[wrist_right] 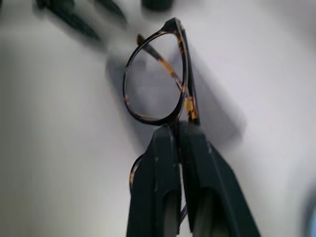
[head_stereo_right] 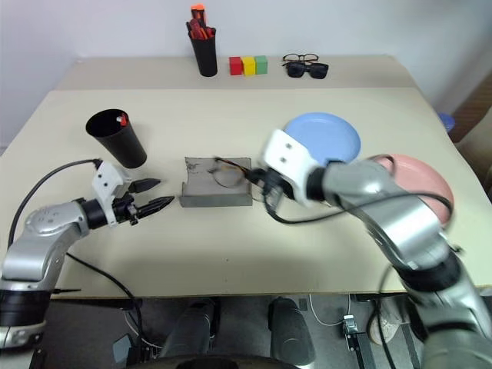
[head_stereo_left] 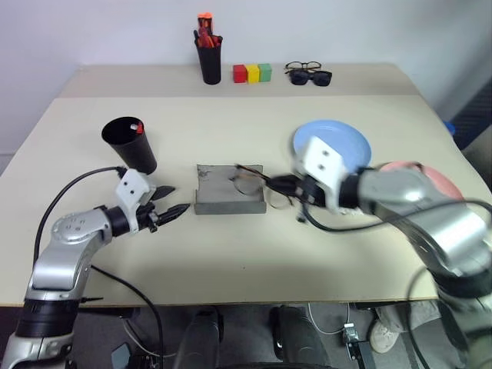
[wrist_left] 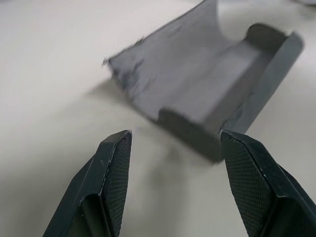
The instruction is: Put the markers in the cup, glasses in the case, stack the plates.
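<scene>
**A:** What have my hands got?

**B:** I see the right hand [wrist_right: 178, 129] pressed together on the glasses [wrist_right: 157, 79], pinching them at the frame; it holds them above the open case [head_stereo_left: 229, 199], at its right end. My left hand [head_stereo_left: 171, 201] is spread and holds nothing, just left of the case and pointing at it.

**A:** And the containers?

**B:** The case lies open on the desk [head_stereo_left: 231, 261] with its grey trough bare. I can see a red tip in the cup [head_stereo_left: 130, 143], which stands behind my left hand; what else is in it I cannot tell. The black holder [head_stereo_left: 209, 60] at the far edge carries red-orange pens.

**A:** Anything else around?

**B:** The blue plate [head_stereo_right: 327, 135] and the pink plate [head_stereo_right: 419, 178] lie side by side, partly behind my right arm. Colored blocks [head_stereo_left: 252, 73] and sunglasses [head_stereo_left: 310, 76] sit well back.
</scene>
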Robot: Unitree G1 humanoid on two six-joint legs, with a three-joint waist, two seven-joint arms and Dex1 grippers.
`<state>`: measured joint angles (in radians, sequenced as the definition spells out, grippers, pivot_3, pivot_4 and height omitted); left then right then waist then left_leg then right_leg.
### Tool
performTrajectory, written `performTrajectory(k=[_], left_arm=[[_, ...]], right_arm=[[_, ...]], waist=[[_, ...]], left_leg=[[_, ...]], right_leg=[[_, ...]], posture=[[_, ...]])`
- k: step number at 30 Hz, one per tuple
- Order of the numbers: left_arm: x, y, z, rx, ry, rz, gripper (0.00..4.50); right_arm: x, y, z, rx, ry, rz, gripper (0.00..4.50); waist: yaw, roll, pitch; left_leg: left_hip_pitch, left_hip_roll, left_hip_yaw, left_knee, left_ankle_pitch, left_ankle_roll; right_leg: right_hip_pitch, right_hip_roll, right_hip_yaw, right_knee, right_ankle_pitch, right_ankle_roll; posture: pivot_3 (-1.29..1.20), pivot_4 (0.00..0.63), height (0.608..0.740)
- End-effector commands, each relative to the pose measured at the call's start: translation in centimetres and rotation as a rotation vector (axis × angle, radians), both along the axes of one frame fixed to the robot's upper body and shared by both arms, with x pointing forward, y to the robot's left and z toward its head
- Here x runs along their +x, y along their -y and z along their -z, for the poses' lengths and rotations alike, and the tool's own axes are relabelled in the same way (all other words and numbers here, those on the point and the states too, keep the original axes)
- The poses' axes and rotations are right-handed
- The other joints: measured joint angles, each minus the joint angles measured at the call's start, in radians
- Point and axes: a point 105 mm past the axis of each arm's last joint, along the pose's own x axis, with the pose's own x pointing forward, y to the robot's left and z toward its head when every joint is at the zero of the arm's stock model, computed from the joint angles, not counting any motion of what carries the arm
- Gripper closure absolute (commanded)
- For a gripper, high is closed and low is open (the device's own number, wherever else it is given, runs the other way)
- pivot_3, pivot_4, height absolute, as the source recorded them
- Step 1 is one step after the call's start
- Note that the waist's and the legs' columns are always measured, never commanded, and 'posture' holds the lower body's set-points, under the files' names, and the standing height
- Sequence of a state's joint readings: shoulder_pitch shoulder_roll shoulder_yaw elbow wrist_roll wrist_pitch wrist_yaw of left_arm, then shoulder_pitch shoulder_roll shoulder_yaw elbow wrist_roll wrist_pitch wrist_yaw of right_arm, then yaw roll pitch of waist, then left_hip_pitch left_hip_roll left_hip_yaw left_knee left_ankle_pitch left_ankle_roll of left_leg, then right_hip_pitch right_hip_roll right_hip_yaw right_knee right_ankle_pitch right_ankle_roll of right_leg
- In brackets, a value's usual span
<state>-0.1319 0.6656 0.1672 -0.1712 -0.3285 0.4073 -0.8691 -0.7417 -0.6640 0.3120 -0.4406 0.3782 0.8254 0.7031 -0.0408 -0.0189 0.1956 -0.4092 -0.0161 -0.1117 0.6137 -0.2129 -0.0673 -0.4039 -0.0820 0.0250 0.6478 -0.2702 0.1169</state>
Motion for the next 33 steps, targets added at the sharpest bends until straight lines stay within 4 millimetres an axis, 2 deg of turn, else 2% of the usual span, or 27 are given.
performTrajectory(k=[1, 3, 5, 7, 9, 11, 13, 15, 17, 18, 20, 23, 24, 27, 30, 33], left_arm=[[-0.8, 0.1, -1.1, -0.021, 0.041, -0.008, 1.59], [-1.3, -0.2, -1.3, -0.025, 0.044, -0.025, 1.59], [-1.9, -0.2, -1.5, -0.031, 0.038, -0.031, 1.59], [-2.6, 0.0, -1.4, -0.016, 0.04, -0.025, 1.59], [-3.0, -0.1, -1.5, -0.014, 0.04, -0.034, 1.59], [-3.0, -0.3, -1.6, -0.015, 0.042, -0.045, 1.59], [-2.9, -0.4, -1.7, -0.014, 0.047, -0.048, 1.59], [-2.4, -0.3, -2.0, -0.017, 0.065, -0.052, 1.59], [-1.4, 0.0, -2.9, -0.069, 0.08, -0.062, 1.59], [-1.0, 0.2, -3.3, -0.1, 0.079, -0.068, 2.14], [0.1, 0.8, -4.1, -0.142, 0.084, -0.065, 2.91], [2.2, 2.2, -4.6, -0.135, 0.085, -0.064, 4.43], [3.2, 2.8, -4.6, -0.129, 0.071, -0.07, 4.43], [7.0, 6.1, -5.3, -0.116, 0.063, -0.042, 4.43], [8.7, 7.8, -5.9, -0.116, 0.056, -0.011, 4.43], [11.2, 9.7, -5.5, -0.124, -0.089, 0.0, 4.43]], right_arm=[[3.1, -3.0, 0.9, -0.09, 0.099, -0.057, 4.46], [5.3, -4.1, 2.2, -0.161, 0.152, -0.05, 4.46], [6.4, -4.3, 3.7, -0.21, 0.161, -0.052, 4.46], [6.3, -3.9, 4.8, -0.224, 0.114, -0.07, 4.46], [4.9, -3.6, 5.4, -0.218, 0.047, -0.134, 4.46], [3.5, -3.8, 5.3, -0.196, 0.007, -0.194, 4.46], [3.1, -4.1, 5.0, -0.169, -0.015, -0.203, 4.46], [3.3, -4.3, 4.6, -0.143, -0.025, -0.182, 3.84], [4.0, -4.4, 3.8, -0.117, -0.006, -0.132, 3.18], [4.2, -4.4, 3.4, -0.106, 0.005, -0.115, 2.57], [4.4, -4.2, 2.7, -0.081, 0.026, -0.091, 1.56], [4.1, -3.5, 1.8, -0.057, 0.059, -0.068, 1.52], [3.9, -3.2, 1.6, -0.049, 0.067, -0.061, 1.52], [2.7, -1.3, 1.5, -0.023, 0.078, -0.034, 1.52], [1.7, -0.4, 1.9, -0.015, 0.066, -0.015, 1.52], [0.0, 1.0, 3.0, -0.013, 0.038, 0.008, 1.52]], waist=[[-0.005, 0.0, 0.0], [-0.004, 0.0, 0.0], [0.002, 0.0, 0.0], [0.006, 0.0, 0.0], [0.007, 0.0, 0.0], [0.006, 0.0, 0.0], [-0.001, 0.0, 0.0], [-0.006, 0.0, 0.0], [-0.003, 0.0, 0.0], [-0.003, 0.0, 0.0], [0.001, 0.0, 0.0], [0.003, 0.0, 0.0], [0.006, 0.0, 0.0], [0.027, -0.001, 0.0], [0.023, -0.001, 0.0], [0.021, -0.001, 0.0]], left_leg=[[0.0, 0.0, 0.0, 0.0, 0.0, 0.0], [0.0, 0.0, 0.0, -0.001, 0.0, 0.0], [-0.001, 0.0, -0.001, -0.001, 0.0, 0.0], [-0.001, -0.001, 0.0, -0.001, 0.0, 0.0], [-0.002, -0.003, 0.0, -0.001, 0.0, 0.0], [-0.002, -0.003, 0.0, -0.001, 0.0, 0.0], [-0.001, -0.003, 0.0, -0.001, 0.0, 0.0], [0.0, -0.002, 0.0, -0.001, 0.0, 0.0], [0.001, -0.001, 0.0, -0.001, 0.0, 0.0], [0.001, -0.001, -0.001, 0.0, 0.0, 0.0], [0.0, -0.001, -0.001, 0.0, 0.0, 0.0], [0.0, -0.002, -0.001, 0.0, 0.0, 0.0], [0.0, -0.002, -0.001, 0.0, 0.0, 0.0], [0.0, -0.002, -0.002, 0.0, 0.0, 0.0], [-0.001, -0.003, -0.001, 0.001, 0.0, 0.0], [-0.001, -0.002, 0.0, 0.001, 0.0, 0.0]], right_leg=[[0.0, 0.0, 0.0, 0.0, 0.0, 0.0], [-0.001, 0.0, 0.0, 0.001, 0.0, 0.0], [-0.001, 0.0, 0.0, 0.001, 0.0, 0.0], [-0.002, -0.001, 0.0, 0.0, 0.0, 0.0], [-0.002, -0.003, 0.0, 0.0, 0.0, 0.0], [-0.002, -0.003, 0.0, 0.0, 0.0, 0.0], [-0.002, -0.003, 0.0, 0.001, 0.0, 0.0], [-0.001, -0.002, 0.0, 0.002, 0.0, 0.0], [-0.001, -0.001, 0.0, 0.002, 0.001, -0.001], [-0.001, 0.0, 0.0, 0.002, 0.001, -0.001], [-0.001, 0.0, 0.0, 0.002, 0.001, -0.001], [-0.001, -0.001, 0.0, 0.002, 0.001, 0.0], [-0.001, -0.001, 0.0, 0.002, 0.001, 0.0], [0.0, -0.001, -0.001, 0.001, 0.001, 0.0], [0.001, -0.001, -0.001, 0.0, 0.001, 0.001], [-0.001, 0.0, 0.0, 0.001, 0.001, 0.001]], posture=[[0.0, 0.15, 0.74], [0.0, 0.15, 0.74], [0.0, 0.15, 0.74], [0.0, 0.15, 0.74], [0.0, 0.15, 0.74], [0.0, 0.15, 0.74], [0.0, 0.15, 0.74], [0.0, 0.15, 0.74], [0.0, 0.15, 0.74], [0.0, 0.15, 0.74], [0.0, 0.15, 0.74], [0.0, 0.15, 0.74], [0.0, 0.15, 0.74], [0.0, 0.15, 0.74], [0.0, 0.15, 0.74], [0.0, 0.15, 0.74]])
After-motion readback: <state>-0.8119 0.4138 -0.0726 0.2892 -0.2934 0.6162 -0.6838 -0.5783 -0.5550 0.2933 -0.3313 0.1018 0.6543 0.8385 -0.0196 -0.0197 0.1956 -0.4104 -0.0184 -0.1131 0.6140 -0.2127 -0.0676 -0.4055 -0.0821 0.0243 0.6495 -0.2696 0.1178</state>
